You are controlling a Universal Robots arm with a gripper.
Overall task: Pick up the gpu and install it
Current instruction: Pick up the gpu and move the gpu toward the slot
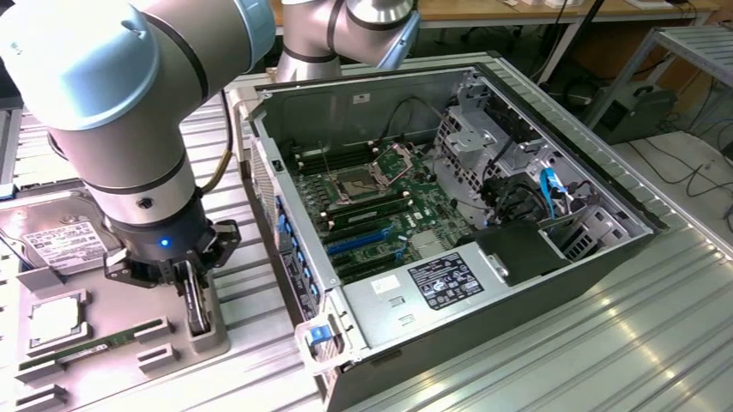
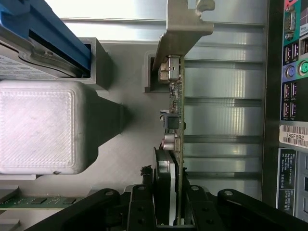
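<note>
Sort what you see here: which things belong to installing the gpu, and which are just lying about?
Belongs to the job: gpu, tool clamped on it, open computer case.
Lying about: hard drive, green memory stick.

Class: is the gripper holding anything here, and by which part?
The gripper pinches the gpu across its two faces, at the end away from the silver bracket, as it stands on edge in the grey holder.

gpu (image 1: 197, 311) upright at holder (image 1: 213, 345) | computer case (image 1: 516, 319) at exterior view's right
</note>
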